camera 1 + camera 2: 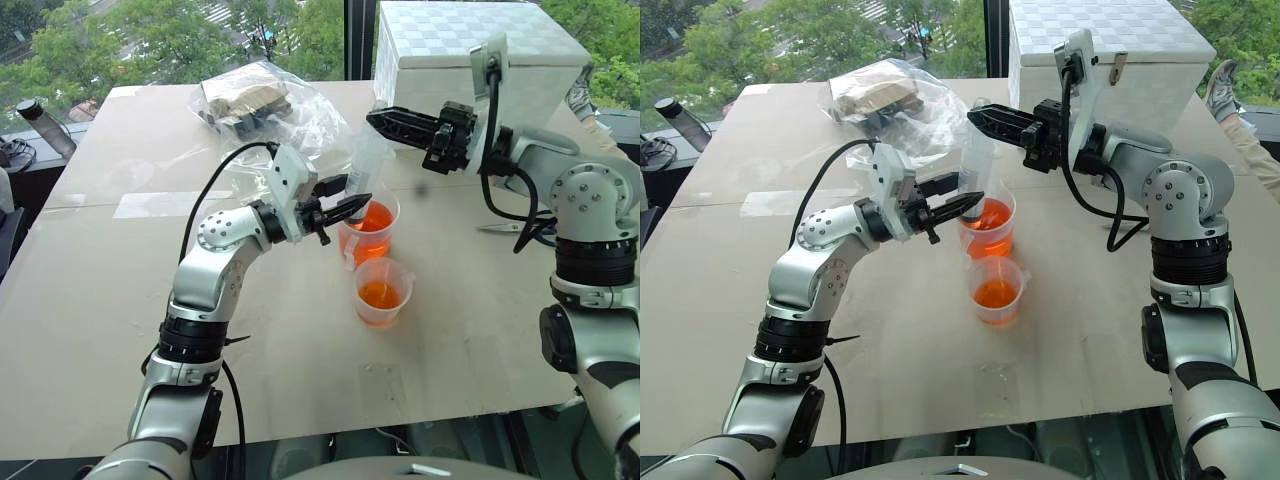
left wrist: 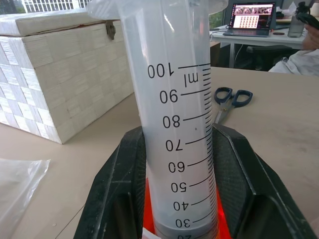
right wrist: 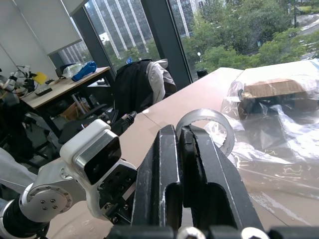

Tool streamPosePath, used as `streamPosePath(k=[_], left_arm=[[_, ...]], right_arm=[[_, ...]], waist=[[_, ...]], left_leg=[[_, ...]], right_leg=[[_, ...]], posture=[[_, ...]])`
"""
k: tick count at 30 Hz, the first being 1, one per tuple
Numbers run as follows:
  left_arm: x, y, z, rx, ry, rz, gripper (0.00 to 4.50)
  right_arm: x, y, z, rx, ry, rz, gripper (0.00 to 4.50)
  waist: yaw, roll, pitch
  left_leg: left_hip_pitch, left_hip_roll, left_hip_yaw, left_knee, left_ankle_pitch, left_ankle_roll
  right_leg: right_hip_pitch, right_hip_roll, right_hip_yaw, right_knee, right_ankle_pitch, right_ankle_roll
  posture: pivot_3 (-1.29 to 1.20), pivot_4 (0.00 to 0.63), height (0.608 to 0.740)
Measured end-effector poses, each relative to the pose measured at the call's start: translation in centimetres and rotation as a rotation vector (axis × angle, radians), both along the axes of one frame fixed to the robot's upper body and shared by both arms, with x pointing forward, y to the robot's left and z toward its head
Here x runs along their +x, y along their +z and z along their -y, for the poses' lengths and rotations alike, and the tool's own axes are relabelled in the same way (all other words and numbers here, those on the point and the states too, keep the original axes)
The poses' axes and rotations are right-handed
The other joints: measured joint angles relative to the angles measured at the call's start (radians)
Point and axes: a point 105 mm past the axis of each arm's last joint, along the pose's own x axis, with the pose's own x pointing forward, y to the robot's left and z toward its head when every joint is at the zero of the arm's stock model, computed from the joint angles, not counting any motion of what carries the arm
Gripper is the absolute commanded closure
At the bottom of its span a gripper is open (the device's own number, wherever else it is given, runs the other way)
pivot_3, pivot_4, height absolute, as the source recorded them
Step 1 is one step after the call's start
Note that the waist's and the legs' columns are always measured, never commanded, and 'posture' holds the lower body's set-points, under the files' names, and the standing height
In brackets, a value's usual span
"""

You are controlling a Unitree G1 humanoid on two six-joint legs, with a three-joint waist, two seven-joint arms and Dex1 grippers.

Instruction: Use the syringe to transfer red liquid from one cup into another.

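Note:
The syringe [image 1: 368,165] stands nearly upright with its tip down in the taller clear cup [image 1: 370,238], which holds red liquid [image 1: 373,218]. My left gripper [image 1: 352,206] is shut on the syringe barrel [image 2: 174,99] low down, one finger [image 2: 124,179] on each side. The grey plunger seal sits near the low scale marks. My right gripper [image 1: 378,118] reaches in from the right and is shut at the plunger's top ring [image 3: 204,119]. The shorter cup [image 1: 383,292] stands just in front of the taller one and also holds red liquid.
A white woven box [image 1: 470,60] stands at the back right. A crumpled plastic bag [image 1: 255,105] with packages lies behind the cups. Scissors [image 2: 229,99] lie on the table to the right. The table's front edge [image 1: 300,430] is near.

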Motion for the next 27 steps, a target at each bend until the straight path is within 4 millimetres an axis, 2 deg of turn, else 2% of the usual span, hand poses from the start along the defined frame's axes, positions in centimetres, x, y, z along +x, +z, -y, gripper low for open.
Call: streamPosePath(k=[7,10,12,15,16,22,27], left_arm=[[0.0,0.0,0.1,-0.008,0.002,0.001,3.13],[0.0,0.1,0.4,-0.021,0.002,0.006,3.13],[0.1,0.1,0.6,-0.033,-0.001,0.003,3.13],[0.3,0.4,0.7,-0.045,-0.001,0.003,3.13],[0.3,0.5,0.8,-0.045,-0.003,0.006,3.13],[0.2,0.5,0.9,-0.048,-0.016,-0.003,3.13],[0.0,1.6,1.1,-0.037,-0.030,0.023,3.13]], right_arm=[[0.0,0.2,0.1,0.007,-0.005,0.017,4.49],[0.0,0.5,0.4,0.010,-0.009,0.048,3.52],[0.0,0.7,0.7,0.000,-0.011,0.065,2.64],[-0.5,0.9,0.9,-0.013,0.014,0.091,1.01],[-0.9,1.0,1.1,-0.019,0.030,0.102,0.64],[-2.7,1.9,4.1,-0.028,0.071,0.155,0.64],[-3.3,0.6,5.8,-0.050,0.070,0.108,0.64]], waist=[[0.000,0.000,0.000],[0.002,0.000,0.000],[0.003,0.000,0.000],[0.001,0.000,0.000],[0.001,0.000,0.000],[0.004,0.000,0.000],[0.002,0.000,0.000]], left_leg=[[0.000,0.000,0.000,0.000,0.000,0.000],[0.000,0.000,0.000,0.000,0.000,0.000],[0.000,0.000,0.000,0.000,0.000,0.000],[0.000,0.000,0.000,0.000,0.000,0.000],[0.000,0.000,0.000,0.000,0.000,0.000],[-0.001,0.000,0.000,0.000,0.000,0.000],[0.000,0.000,-0.001,-0.001,0.000,0.000]], right_leg=[[0.000,0.000,0.000,0.000,0.000,0.000],[0.000,0.000,0.000,0.000,0.000,0.000],[0.000,0.000,0.000,0.000,0.000,0.000],[0.000,0.000,0.000,0.000,0.000,0.000],[0.000,0.000,0.000,0.000,0.000,0.000],[0.001,0.000,0.000,-0.001,0.000,0.000],[0.001,0.000,0.000,-0.002,0.000,0.000]], posture=[[0.00,0.150,0.740],[0.00,0.150,0.740],[0.00,0.150,0.740],[0.00,0.150,0.740],[0.00,0.150,0.740],[0.00,0.150,0.740],[0.00,0.150,0.740]])
